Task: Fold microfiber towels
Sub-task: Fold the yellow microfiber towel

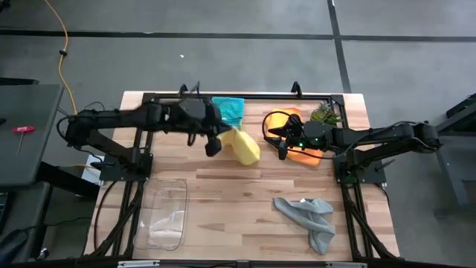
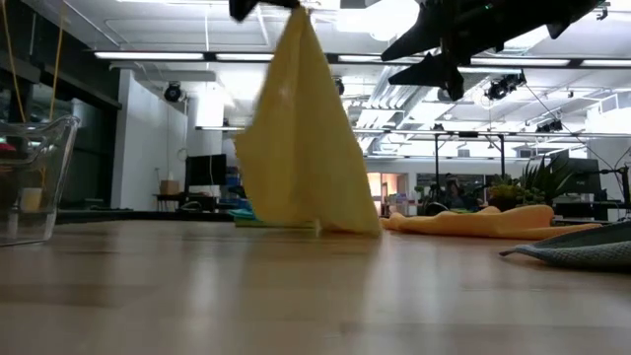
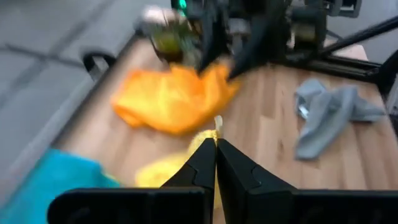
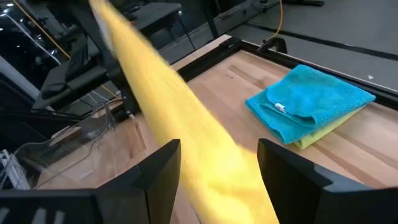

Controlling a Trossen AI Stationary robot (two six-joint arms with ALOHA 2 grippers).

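Yellow towel (image 1: 246, 147): pinched at one corner by the left gripper (image 1: 213, 145), hanging in a cone whose lower edge rests on the wooden table (image 1: 223, 197); it sits just beside the teal towel (image 1: 229, 109), on that towel's tray-ward side.
Left gripper: jaws pressed together on the yellow cloth, seen in the left wrist view as fingers meeting with a tuft of yellow between them (image 3: 216, 155).
Right gripper (image 1: 280, 141): fingers half open, holding nothing, hovering on the far side of the yellow towel from the teal one, above the edge of the orange towel (image 1: 303, 152).
Teal towel: already folded, lying on top of a lime green towel (image 4: 329, 127) at the table's back rail.
Grey towel (image 1: 309, 217): crumpled, well apart from the teal towel, toward the front right.
Clear tray (image 1: 165, 214): well apart from the teal towel, at the front left.
Step in hand (judgement): lift and spread the yellow towel for folding.
How to do it well (judgement): the right gripper should close on a second free corner of the same edge, not mid-cloth; then draw both corners apart until the hanging edge is taut before laying flat.
Risk (judgement): the open right fingers are well above the orange cloth but could snag it instead if lowered.
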